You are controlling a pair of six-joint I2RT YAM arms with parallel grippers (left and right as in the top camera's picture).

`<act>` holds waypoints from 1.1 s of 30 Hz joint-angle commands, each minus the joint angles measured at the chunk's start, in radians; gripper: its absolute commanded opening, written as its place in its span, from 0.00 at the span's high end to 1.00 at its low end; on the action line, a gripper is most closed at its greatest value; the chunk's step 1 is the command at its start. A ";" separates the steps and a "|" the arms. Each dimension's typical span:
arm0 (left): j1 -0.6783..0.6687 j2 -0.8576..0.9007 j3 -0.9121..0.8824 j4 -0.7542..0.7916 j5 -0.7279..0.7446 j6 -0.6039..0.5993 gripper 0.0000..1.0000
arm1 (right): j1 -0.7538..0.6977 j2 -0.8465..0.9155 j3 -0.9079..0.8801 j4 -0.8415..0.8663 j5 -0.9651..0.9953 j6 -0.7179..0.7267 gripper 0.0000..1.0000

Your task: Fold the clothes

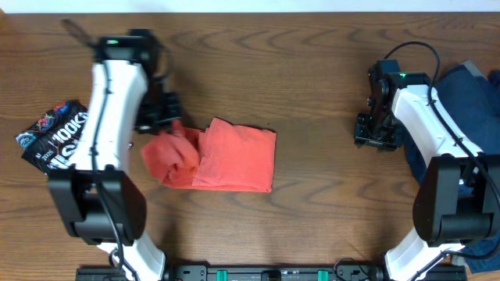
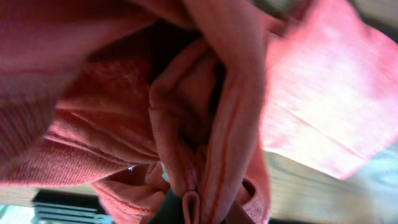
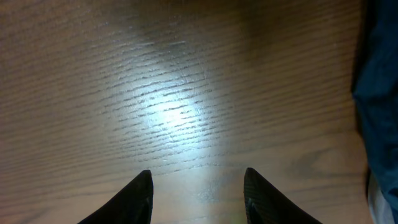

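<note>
Your left gripper is clamped on the coral-red T-shirt at its upper left corner. The left wrist view shows bunched folds pinched between the jaws. The shirt lies folded on the table; its right and bottom edges run straight, and its left side is rumpled into a lump. Right of the shirt you have a broad stretch of wood up to the right gripper, whose fingers stand apart over the tabletop, holding nothing. Further right of the shirt lies the navy garment. Left of the shirt, past your left arm, sits the black printed tee.
</note>
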 commanded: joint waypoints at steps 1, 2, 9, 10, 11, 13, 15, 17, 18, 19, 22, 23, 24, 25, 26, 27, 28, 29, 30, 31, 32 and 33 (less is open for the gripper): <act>-0.113 -0.031 0.005 -0.006 0.032 -0.087 0.94 | -0.008 -0.027 0.011 -0.006 0.011 -0.028 0.55; -0.148 -0.031 -0.001 -0.004 0.032 -0.103 0.94 | -0.008 -0.027 0.011 -0.006 0.011 -0.028 0.55; -0.353 -0.023 -0.062 0.091 0.023 -0.166 0.94 | -0.008 -0.027 0.011 -0.006 0.010 -0.028 0.55; -0.371 -0.021 -0.072 0.109 0.023 -0.178 0.94 | -0.008 -0.027 0.011 -0.007 0.010 -0.028 0.55; -0.391 -0.016 -0.085 0.132 0.023 -0.185 0.94 | -0.008 -0.027 0.011 -0.009 0.010 -0.028 0.55; -0.415 -0.007 -0.103 0.166 0.016 -0.185 0.94 | -0.008 -0.027 0.011 -0.013 0.010 -0.029 0.55; -0.431 0.003 -0.121 0.195 0.016 -0.205 0.94 | -0.008 -0.027 0.011 -0.014 0.010 -0.035 0.54; -0.442 0.008 -0.141 0.219 0.016 -0.232 0.94 | -0.008 -0.027 0.011 -0.014 0.010 -0.040 0.55; -0.447 0.008 -0.151 0.230 0.016 -0.241 0.91 | -0.008 -0.027 0.011 -0.014 0.010 -0.040 0.55; -0.452 0.008 -0.158 0.237 0.021 -0.244 0.83 | -0.008 -0.027 0.011 -0.014 0.010 -0.040 0.55; -0.457 0.003 -0.149 0.241 0.056 -0.226 0.68 | -0.008 -0.027 0.011 -0.014 0.006 -0.047 0.54; -0.452 -0.003 -0.133 0.228 0.074 -0.190 0.67 | -0.007 -0.027 0.011 -0.014 -0.004 -0.052 0.54; -0.442 -0.010 -0.110 0.202 0.077 -0.165 0.67 | -0.007 -0.027 0.011 -0.013 -0.026 -0.067 0.54; -0.428 -0.020 -0.081 0.171 0.076 -0.145 0.66 | -0.006 -0.027 0.011 -0.009 -0.054 -0.086 0.54; -0.406 -0.035 -0.041 0.132 0.076 -0.124 0.66 | -0.004 -0.027 0.011 -0.001 -0.095 -0.113 0.54; -0.382 -0.050 -0.003 0.106 0.076 -0.106 0.66 | 0.000 -0.027 0.011 0.009 -0.138 -0.139 0.54; -0.344 -0.074 0.045 0.083 0.076 -0.090 0.66 | 0.007 -0.027 0.011 0.023 -0.211 -0.184 0.55; -0.312 -0.094 0.075 0.077 0.076 -0.088 0.66 | 0.014 -0.027 0.011 0.035 -0.275 -0.220 0.55; -0.278 -0.117 0.098 0.080 0.076 -0.088 0.59 | 0.026 -0.027 0.011 0.049 -0.352 -0.262 0.56; -0.241 -0.140 0.116 0.087 0.076 -0.089 0.54 | 0.039 -0.027 0.011 0.061 -0.422 -0.301 0.56; -0.197 -0.167 0.124 0.101 0.076 -0.089 0.50 | 0.058 -0.027 0.011 0.077 -0.503 -0.342 0.56; -0.160 -0.190 0.124 0.116 0.076 -0.089 0.47 | 0.080 -0.027 0.011 0.097 -0.575 -0.372 0.56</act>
